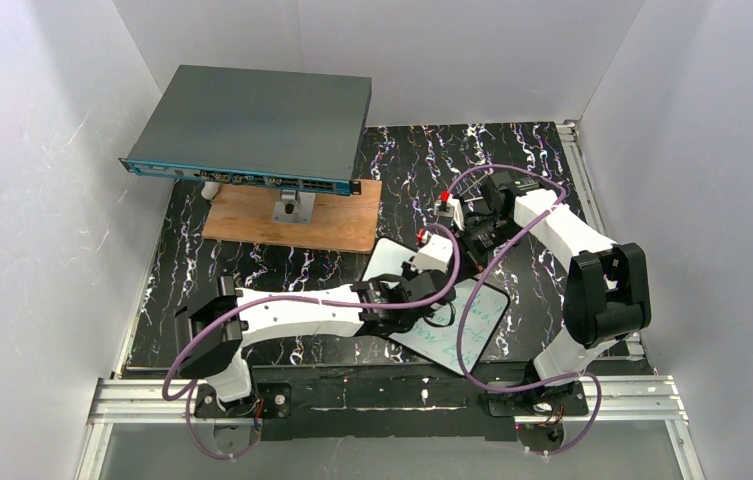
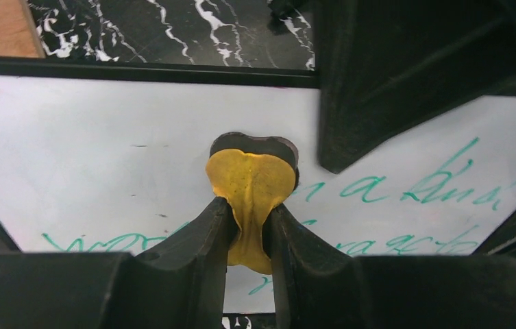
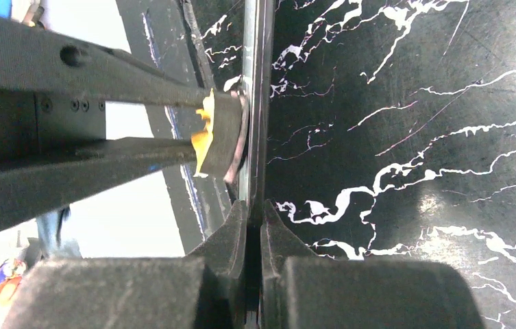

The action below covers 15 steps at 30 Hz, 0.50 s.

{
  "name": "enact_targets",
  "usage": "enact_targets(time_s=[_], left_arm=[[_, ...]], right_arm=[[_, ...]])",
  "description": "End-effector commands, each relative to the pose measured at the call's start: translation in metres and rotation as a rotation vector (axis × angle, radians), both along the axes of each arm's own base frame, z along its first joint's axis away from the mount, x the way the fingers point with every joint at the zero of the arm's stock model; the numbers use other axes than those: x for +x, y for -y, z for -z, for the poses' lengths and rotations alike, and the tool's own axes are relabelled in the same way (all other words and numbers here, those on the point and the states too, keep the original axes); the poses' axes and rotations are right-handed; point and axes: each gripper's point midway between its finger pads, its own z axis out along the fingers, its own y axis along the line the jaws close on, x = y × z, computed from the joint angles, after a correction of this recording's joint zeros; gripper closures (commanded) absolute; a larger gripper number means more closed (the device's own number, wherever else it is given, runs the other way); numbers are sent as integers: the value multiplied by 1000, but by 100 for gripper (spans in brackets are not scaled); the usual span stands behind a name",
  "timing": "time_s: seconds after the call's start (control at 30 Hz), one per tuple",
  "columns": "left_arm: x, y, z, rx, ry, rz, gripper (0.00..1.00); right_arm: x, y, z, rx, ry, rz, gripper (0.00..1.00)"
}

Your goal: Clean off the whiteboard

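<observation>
Pressing a yellow eraser [image 2: 251,181] with a dark felt face against the whiteboard [image 2: 104,144], the left gripper [image 2: 249,216] pinches the pad by its soft yellow back; the right gripper [image 3: 253,219] is pressed together on the board's thin edge, steadying it. The board sits near the middle of the black marbled tabletop [image 1: 282,265], between the two arms. Green writing [image 2: 392,188] runs across its right side and lower strip, while the left part looks clean, so the job seems partly done. The likely trouble is the grip on the foam: it bulges between the fingers, and a hard drag could twist it loose or fold the felt off the surface. Too much push could slide the thin edge out of the right gripper and tip the board. The eraser works just beside that hold, so a wide stroke toward the writing could knock the two grippers together.
</observation>
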Motion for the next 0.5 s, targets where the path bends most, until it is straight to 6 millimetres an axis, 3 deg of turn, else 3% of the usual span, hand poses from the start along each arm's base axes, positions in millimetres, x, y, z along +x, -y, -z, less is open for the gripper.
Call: enact_targets(time_s=[0.0,0.17,0.47], left_arm=[[38,-55,-5,55,49,-207,100],[35,-49,-14,11,35,-173,100],[5,6,-32,-120,12,32,100]], right_arm=[[2,-8,-11,76,100,-54,99],[1,-7,-10,73,97,-53,99],[2,-7,-10,72,97,-53,99]])
